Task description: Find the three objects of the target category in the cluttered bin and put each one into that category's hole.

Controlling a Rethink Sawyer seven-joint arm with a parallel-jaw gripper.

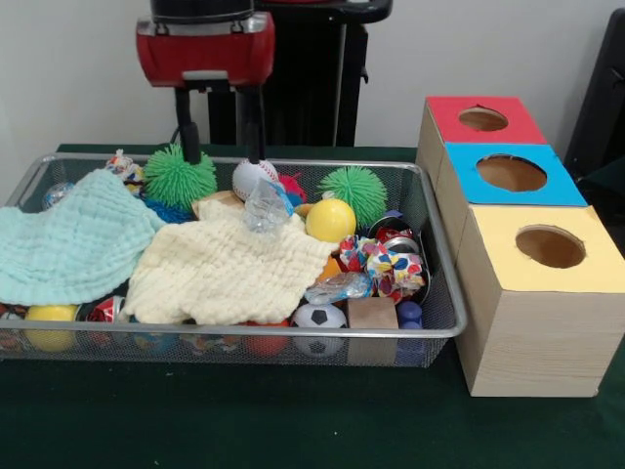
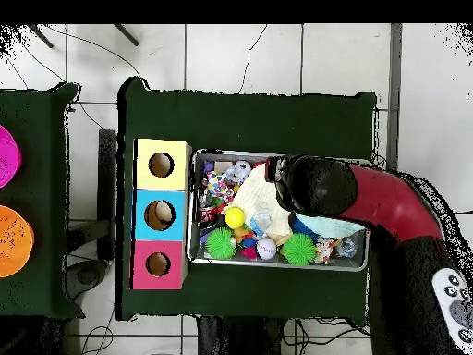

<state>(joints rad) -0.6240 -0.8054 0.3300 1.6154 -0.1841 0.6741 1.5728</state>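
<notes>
We see the gripper [image 1: 223,156] hanging high over the front half of the wire bin [image 1: 441,327], fingers spread wide and holding nothing, both tips well above the cloths. Balls are round, so no long axis. Two cloths [image 1: 227,269] hide much; from overhead the arm [image 2: 388,203] covers part of the bin. The target category we can't tell.

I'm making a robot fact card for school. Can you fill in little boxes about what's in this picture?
bin: wire basket full of toys
cloths: mint cloth and yellow cloth lying over toys
hand: hand open, over the bin's front half, holding nothing
below hand: mint cloth, yellow cloth
boxes: red box, blue box, yellow box, each with a hole
</notes>
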